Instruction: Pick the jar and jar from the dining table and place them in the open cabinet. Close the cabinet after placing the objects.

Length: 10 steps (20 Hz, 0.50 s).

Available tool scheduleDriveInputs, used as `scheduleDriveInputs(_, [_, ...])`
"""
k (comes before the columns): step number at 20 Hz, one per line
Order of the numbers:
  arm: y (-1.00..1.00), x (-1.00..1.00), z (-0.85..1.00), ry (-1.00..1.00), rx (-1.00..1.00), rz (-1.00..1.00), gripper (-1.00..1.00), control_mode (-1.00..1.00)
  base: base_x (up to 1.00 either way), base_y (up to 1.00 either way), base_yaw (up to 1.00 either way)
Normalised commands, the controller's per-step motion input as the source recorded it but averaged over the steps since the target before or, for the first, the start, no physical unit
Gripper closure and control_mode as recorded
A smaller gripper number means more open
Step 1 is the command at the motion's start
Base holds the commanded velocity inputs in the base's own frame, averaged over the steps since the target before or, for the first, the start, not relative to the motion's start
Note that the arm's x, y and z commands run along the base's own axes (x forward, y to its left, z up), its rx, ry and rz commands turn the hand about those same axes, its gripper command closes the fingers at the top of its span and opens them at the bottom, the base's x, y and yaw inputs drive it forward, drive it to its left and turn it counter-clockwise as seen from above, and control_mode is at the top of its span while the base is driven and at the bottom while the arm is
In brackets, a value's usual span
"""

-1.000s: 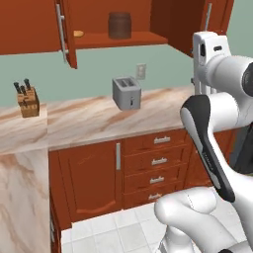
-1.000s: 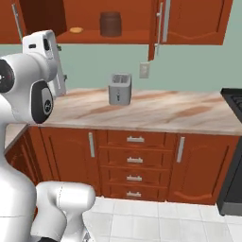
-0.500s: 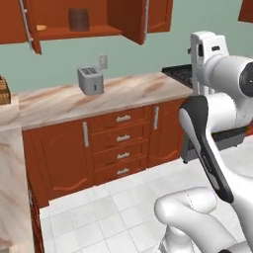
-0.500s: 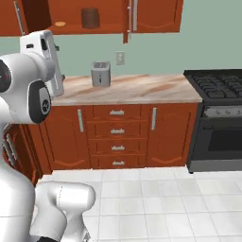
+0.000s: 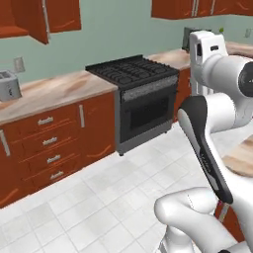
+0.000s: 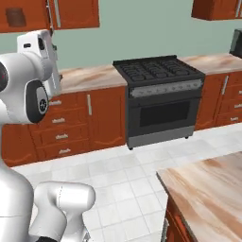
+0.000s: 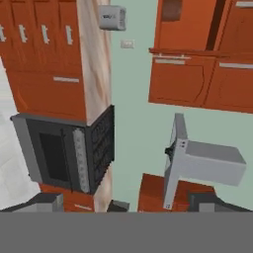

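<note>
We are between places, the base facing the black stove rather than any jar. One jar, a dark cylinder, sits on the shelf of the open cabinet at upper left of the right base view. We judge the other remains to be fetched. Our fingers stand wide apart with nothing between them. A corner of the desk lies at lower right; next we need to face it and find that jar.

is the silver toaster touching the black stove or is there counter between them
Apart. The left base view shows the silver toaster at the far left of the marble-patterned counter, with bare countertop between it and the black stove.
</note>
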Motion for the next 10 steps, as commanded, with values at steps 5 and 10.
scheduleDriveInputs(5, [0.0,0.0,0.0,0.0,0.0,0.0,-1.0,1.0,-0.21,-0.91,-0.55])
scheduleDriveInputs(10, [0.0,0.0,0.0,0.0,0.0,0.0,-1.0,1.0,-0.23,-0.86,-0.57])
